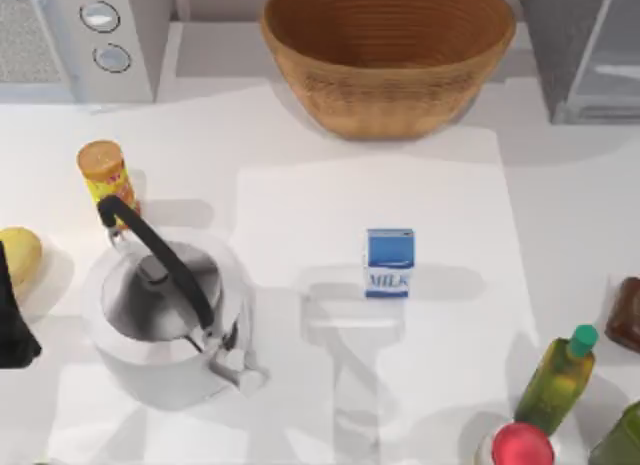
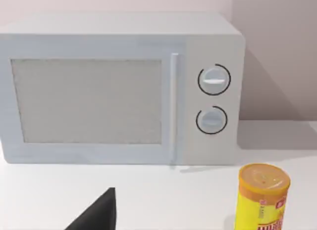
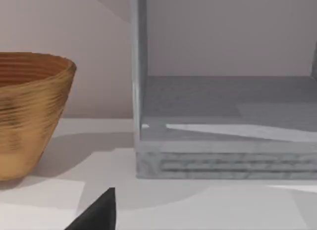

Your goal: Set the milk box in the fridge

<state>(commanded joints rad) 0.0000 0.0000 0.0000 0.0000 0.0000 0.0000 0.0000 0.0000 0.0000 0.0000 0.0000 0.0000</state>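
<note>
The milk box (image 1: 389, 263) stands upright near the middle of the table (image 1: 300, 195), untouched and well apart from both arms, so the task looks to be at its very start, with the reach for the carton not yet made. The fridge (image 1: 590, 55) sits at the far right corner; in the right wrist view its front looks open onto a bare grey shelf (image 3: 223, 106), beside the wicker basket (image 1: 388, 55). The left arm is parked at the left edge by the kettle (image 1: 165, 310), and I cannot tell how either gripper's fingers stand. The next move probably falls to the right arm: come in over the carton, close on its sides, lift it, and carry it far and right past the basket.
</note>
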